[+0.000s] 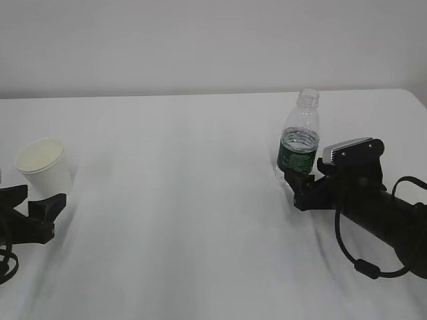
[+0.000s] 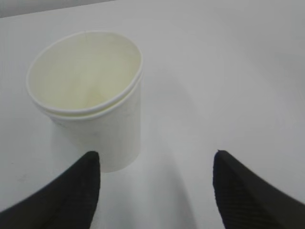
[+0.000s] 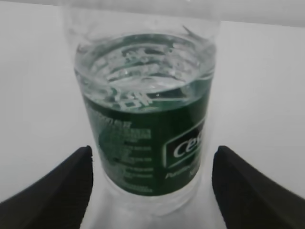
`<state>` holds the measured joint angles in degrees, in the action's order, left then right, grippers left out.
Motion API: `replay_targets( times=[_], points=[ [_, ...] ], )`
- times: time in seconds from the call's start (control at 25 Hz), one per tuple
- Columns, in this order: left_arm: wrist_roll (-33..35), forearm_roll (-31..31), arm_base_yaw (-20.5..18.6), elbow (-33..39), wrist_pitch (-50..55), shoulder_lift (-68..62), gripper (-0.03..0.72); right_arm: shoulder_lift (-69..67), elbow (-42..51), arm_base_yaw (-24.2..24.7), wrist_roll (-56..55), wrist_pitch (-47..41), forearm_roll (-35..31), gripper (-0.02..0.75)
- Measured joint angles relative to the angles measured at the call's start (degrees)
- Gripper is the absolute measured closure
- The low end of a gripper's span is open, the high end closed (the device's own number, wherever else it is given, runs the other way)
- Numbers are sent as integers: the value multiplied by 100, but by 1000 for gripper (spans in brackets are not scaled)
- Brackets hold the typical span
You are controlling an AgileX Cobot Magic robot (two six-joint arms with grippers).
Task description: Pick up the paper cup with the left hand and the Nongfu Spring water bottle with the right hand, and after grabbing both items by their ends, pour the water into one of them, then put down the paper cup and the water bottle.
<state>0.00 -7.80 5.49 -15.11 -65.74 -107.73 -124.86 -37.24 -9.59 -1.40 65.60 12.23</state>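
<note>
On the white table (image 1: 200, 220), nearest the camera at the left edge, the left hand (image 1: 41, 200) lies low with its black fingers (image 2: 71, 195) spread apart, gripping nothing. Just beyond it, toward that gripper's left finger, the paper cup (image 1: 43, 167) stands upright and looks empty. Well to the right of the cup, the right hand (image 1: 298, 179) reaches in from the right edge; its fingers (image 3: 252, 191) stand apart on either side of the Nongfu Spring water bottle (image 1: 299, 143), with gaps showing on both sides. The bottle stands upright and capless, its water (image 3: 143, 67) reaching the top of the green label.
</note>
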Motion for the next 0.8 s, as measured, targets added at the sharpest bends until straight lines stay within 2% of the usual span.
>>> replay_targets(
  times=[0.8],
  points=[
    [0,0,0,0,0,0,152,-202,-638,0,-21,0,47,147]
  ],
)
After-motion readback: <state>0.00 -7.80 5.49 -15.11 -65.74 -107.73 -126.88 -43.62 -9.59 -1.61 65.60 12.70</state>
